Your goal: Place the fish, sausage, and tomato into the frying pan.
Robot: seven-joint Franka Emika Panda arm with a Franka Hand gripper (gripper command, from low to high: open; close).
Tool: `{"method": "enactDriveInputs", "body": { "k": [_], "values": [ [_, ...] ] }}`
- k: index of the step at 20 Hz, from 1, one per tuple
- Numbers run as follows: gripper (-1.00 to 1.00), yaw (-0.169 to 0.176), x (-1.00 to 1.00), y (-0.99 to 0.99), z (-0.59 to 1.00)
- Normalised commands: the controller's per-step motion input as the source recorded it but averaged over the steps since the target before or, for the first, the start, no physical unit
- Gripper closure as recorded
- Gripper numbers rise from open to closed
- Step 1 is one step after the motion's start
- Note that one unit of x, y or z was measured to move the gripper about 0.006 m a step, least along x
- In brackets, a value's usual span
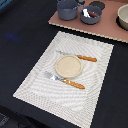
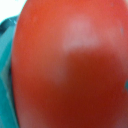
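Item: you are crowding the tomato point(image 2: 70, 65), grip state impossible to tell, risking a slip short of the frying pan point(image 1: 90, 14).

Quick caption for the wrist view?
Tomato fills the wrist view at very close range, teal showing at one edge.
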Motion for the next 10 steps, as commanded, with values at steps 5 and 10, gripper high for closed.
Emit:
{"method": "enactDriveInputs", "body": {
  "k": [5,10],
  "values": [
    [1.0,-0.017,0.84,0.67,0.05],
    [1.0,-0.029,0.59,0.57,-0.26]
  ]
}}
